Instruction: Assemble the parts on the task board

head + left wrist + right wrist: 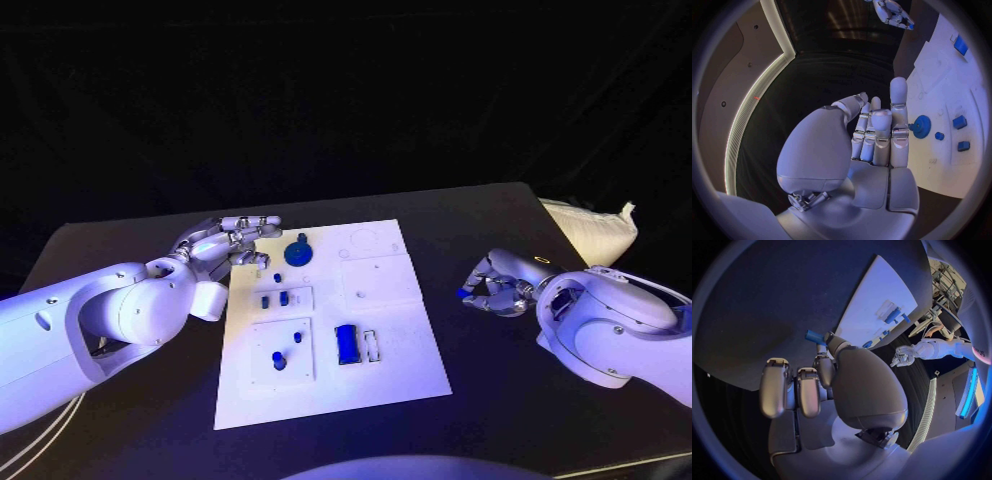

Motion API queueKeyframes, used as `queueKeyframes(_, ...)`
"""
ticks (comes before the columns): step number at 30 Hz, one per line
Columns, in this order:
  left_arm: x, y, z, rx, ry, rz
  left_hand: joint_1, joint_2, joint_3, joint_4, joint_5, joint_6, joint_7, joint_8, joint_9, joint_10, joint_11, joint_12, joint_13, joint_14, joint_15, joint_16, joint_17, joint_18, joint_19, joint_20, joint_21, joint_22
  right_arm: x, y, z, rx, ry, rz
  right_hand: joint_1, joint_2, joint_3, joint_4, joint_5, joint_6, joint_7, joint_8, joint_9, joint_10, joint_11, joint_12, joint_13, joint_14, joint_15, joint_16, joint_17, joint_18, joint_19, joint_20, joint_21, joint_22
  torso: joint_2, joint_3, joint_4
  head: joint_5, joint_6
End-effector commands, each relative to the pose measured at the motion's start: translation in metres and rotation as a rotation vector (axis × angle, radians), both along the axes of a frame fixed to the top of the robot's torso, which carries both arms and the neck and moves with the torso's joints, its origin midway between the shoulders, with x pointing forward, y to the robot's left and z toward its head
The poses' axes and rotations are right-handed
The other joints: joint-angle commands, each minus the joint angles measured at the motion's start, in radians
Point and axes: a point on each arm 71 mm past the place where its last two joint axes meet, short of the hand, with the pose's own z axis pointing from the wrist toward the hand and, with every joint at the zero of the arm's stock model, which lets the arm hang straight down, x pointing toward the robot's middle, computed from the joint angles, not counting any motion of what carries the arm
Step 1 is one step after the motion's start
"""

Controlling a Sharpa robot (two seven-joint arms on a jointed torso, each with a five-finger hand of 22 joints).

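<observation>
Small blue part (815,336) pinched in right hand (495,288) fingers, held off task board (389,300) (board lies toward robot's left). Left hand (231,240) fingers apart, nothing held, beside blue gear (297,252).

A matte black counter (490,215) stands before a black draped cloth backdrop (346,90), under bluish-violet light. A white crinkled plastic bag (591,228) lies at the counter's far right edge. In the left wrist view, a pale curved light strip (757,95) crosses a brown wall (729,60).
</observation>
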Motion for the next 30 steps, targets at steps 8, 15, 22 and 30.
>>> queueKeyframes(8,-0.002,-0.004,0.001,-0.015,-0.002,-0.022,0.003,0.010,-0.001,-0.008,0.003,-0.009,0.001,0.005,-0.001,-0.007,0.003,0.006,0.000,-0.007,0.000,0.001,-0.002,0.014,-0.007,-0.001,-0.003,0.001,-0.007,0.045,-0.002,0.218,0.052,0.012,-0.054,-0.027,0.007,0.019,0.015,0.014,-0.007,0.009,0.095,0.019,-0.010,0.005,-0.111,0.094,0.000,0.006,0.208,-0.008,0.004,0.001,0.008,0.003,0.002,-0.0012,0.0042,0.016,-0.005)
queueKeyframes(15,-0.003,-0.005,0.001,-0.016,0.000,-0.026,0.003,0.010,-0.001,-0.008,0.003,-0.009,0.001,0.005,-0.001,-0.007,0.003,0.006,0.000,-0.007,0.000,0.001,-0.002,0.014,-0.007,-0.001,-0.003,0.001,-0.013,0.078,-0.020,0.274,0.127,0.041,-0.077,-0.038,0.003,0.028,0.046,0.017,-0.008,0.010,0.097,0.023,-0.011,0.014,-0.104,0.095,0.000,0.007,0.211,-0.008,0.006,0.000,0.010,0.006,0.002,-0.0004,0.0066,0.036,-0.013)
queueKeyframes(22,-0.004,-0.006,0.001,-0.017,0.002,-0.030,0.003,0.010,-0.001,-0.008,0.003,-0.009,0.001,0.005,-0.001,-0.007,0.003,0.006,0.000,-0.007,0.000,0.001,-0.002,0.014,-0.007,-0.001,-0.003,0.001,-0.017,0.099,-0.038,0.293,0.200,0.057,-0.111,-0.046,-0.019,0.041,0.117,0.024,-0.010,0.012,0.100,0.030,-0.012,0.032,-0.091,0.095,-0.001,0.009,0.213,-0.009,0.007,-0.001,0.012,0.010,0.002,-0.0031,0.0111,0.041,-0.016)
queueKeyframes(30,-0.004,-0.006,0.001,-0.017,0.003,-0.031,0.003,0.010,-0.001,-0.008,0.003,-0.009,0.001,0.005,-0.001,-0.007,0.003,0.006,0.000,-0.007,0.000,0.001,-0.002,0.014,-0.007,-0.001,-0.003,0.001,-0.016,0.107,-0.046,0.289,0.232,0.067,-0.151,-0.044,-0.070,0.054,0.215,0.046,-0.020,0.025,0.113,0.037,-0.020,0.045,-0.080,0.096,-0.008,0.012,0.218,-0.010,0.011,-0.006,0.017,0.017,0.002,-0.0031,0.0078,0.048,-0.016)
